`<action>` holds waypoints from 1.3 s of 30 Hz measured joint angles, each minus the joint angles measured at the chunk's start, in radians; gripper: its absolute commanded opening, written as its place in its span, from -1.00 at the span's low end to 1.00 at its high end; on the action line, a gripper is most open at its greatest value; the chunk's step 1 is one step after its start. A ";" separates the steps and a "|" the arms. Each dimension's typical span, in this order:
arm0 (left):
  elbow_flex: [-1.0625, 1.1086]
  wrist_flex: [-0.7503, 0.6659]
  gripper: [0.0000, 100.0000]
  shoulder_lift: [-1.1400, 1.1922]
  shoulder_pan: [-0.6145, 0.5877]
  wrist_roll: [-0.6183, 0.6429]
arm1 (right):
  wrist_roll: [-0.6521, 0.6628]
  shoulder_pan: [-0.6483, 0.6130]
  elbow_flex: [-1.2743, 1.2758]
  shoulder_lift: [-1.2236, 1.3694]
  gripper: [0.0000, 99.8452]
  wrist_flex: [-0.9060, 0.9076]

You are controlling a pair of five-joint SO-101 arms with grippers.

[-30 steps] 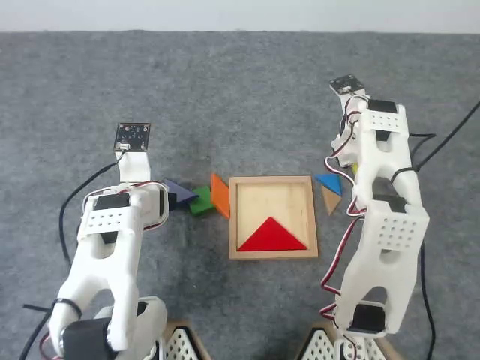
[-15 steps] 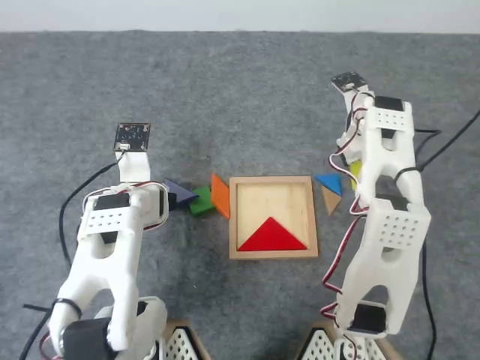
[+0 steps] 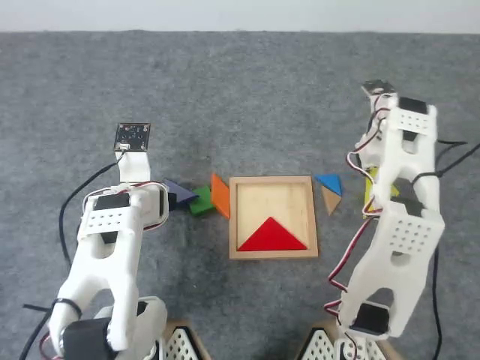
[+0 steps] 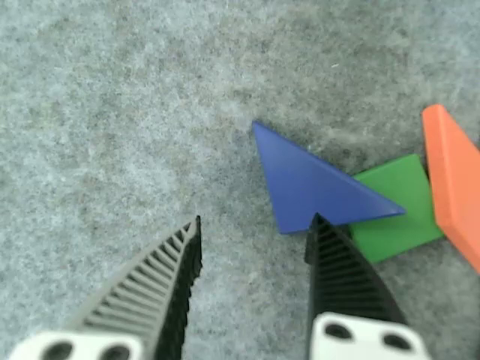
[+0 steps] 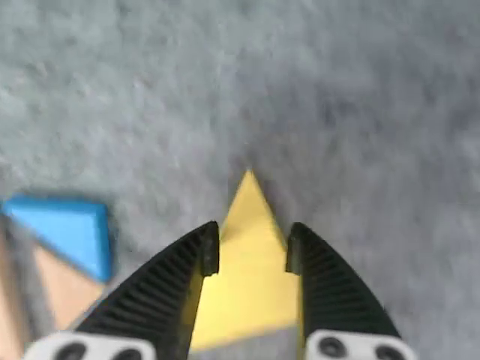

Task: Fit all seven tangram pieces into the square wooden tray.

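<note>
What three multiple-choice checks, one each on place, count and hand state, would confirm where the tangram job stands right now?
1. Where is the red triangle?
A. Inside the wooden tray
B. Beside the green piece
C. Lifted by an arm

2. How many pieces lie in the tray?
A. Seven
B. Three
C. One

3. What state is the right hand in?
A. Open, holding nothing
B. Shut on the yellow piece
C. Shut on a blue piece

Answers:
1 A: the red triangle lies within the tray's rim.
2 C: bare wood surrounds that single piece.
3 B: the right wrist view shows the hand clamped on the yellow piece's sides.
</note>
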 measured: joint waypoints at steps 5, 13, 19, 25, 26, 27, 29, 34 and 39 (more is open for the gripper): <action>0.000 0.000 -0.56 0.000 0.000 0.000 | -0.074 0.028 0.000 -0.098 -0.42 0.101; 0.000 0.000 -0.56 0.000 0.000 0.000 | -0.206 0.049 0.181 -0.110 -0.41 0.020; 0.000 0.000 -0.56 0.000 0.000 0.000 | -0.249 0.028 0.292 -0.123 -0.41 -0.086; 0.000 0.000 -0.56 0.000 0.000 0.000 | -0.290 -0.002 0.292 -0.126 -0.41 -0.118; 0.000 0.000 -0.56 0.000 0.000 0.000 | -0.290 -0.002 0.292 -0.126 -0.40 -0.120; 0.000 0.000 -0.56 0.000 0.000 0.000 | -0.290 -0.003 0.292 -0.126 -0.38 -0.121; 0.000 0.000 -0.56 0.000 0.000 0.000 | -0.290 -0.005 0.292 -0.126 -0.29 -0.121; 0.000 0.000 -0.56 0.000 0.000 0.000 | -0.290 -0.025 0.293 -0.126 -0.24 -0.127; 0.000 0.000 -0.56 0.000 0.000 0.000 | -0.281 -0.025 0.304 -0.126 -0.30 -0.129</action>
